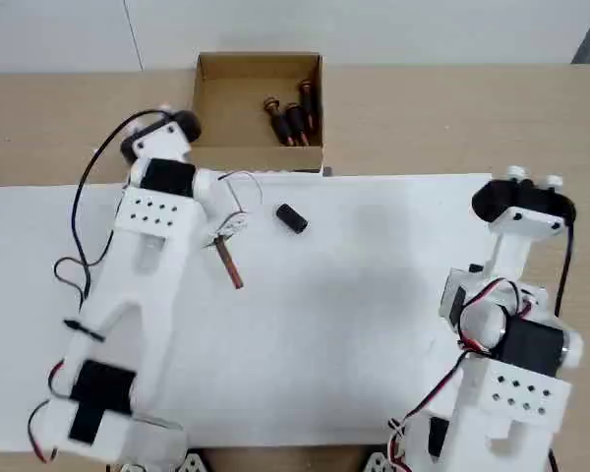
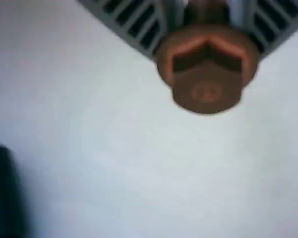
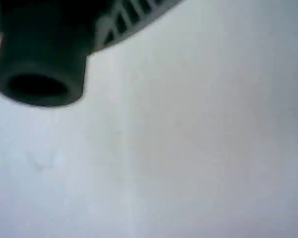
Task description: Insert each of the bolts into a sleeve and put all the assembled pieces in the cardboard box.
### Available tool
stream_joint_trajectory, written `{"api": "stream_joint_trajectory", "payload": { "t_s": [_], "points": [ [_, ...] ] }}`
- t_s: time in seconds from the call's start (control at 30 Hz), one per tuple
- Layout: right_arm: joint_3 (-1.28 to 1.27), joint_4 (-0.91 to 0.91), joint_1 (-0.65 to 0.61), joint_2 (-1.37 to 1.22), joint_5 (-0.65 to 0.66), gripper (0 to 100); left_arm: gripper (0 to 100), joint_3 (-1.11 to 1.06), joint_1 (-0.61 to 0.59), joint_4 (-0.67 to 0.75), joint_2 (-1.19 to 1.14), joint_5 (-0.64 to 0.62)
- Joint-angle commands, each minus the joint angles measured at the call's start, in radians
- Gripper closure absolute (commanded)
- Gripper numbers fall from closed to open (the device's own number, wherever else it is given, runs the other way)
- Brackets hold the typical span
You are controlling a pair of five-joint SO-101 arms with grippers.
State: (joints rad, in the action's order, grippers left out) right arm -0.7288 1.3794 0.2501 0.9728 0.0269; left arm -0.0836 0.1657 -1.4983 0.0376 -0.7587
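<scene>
My left gripper (image 1: 226, 234) is shut on a copper bolt (image 1: 231, 264), which slants down over the white sheet (image 1: 334, 324). The left wrist view shows the bolt's hex head (image 2: 207, 74) end-on between the ribbed fingers (image 2: 134, 22). A loose black sleeve (image 1: 291, 218) lies on the sheet just right of that gripper, and shows as a dark shape (image 2: 5, 193) in the left wrist view. At the right side of the sheet, my right gripper (image 1: 459, 295) is shut on another black sleeve (image 3: 39, 59), with its open bore facing the camera.
The cardboard box (image 1: 208, 108) stands at the back edge of the sheet, with three assembled pieces (image 1: 290, 116) in its right half. Bare tan table (image 1: 452, 118) surrounds the sheet. Cables hang beside the left arm (image 1: 79, 256).
</scene>
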Motion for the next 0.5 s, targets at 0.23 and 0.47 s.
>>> {"api": "stream_joint_trajectory", "payload": {
  "t_s": [0.23,0.47],
  "points": [
    [0.164,0.114,-0.088,0.142,0.032,99.5,100,0.047,0.009,0.008,0.359,0.279],
    [0.055,0.068,-0.226,0.386,0.031,99.5,100,0.021,0.009,0.015,0.548,0.453]
  ]
}}
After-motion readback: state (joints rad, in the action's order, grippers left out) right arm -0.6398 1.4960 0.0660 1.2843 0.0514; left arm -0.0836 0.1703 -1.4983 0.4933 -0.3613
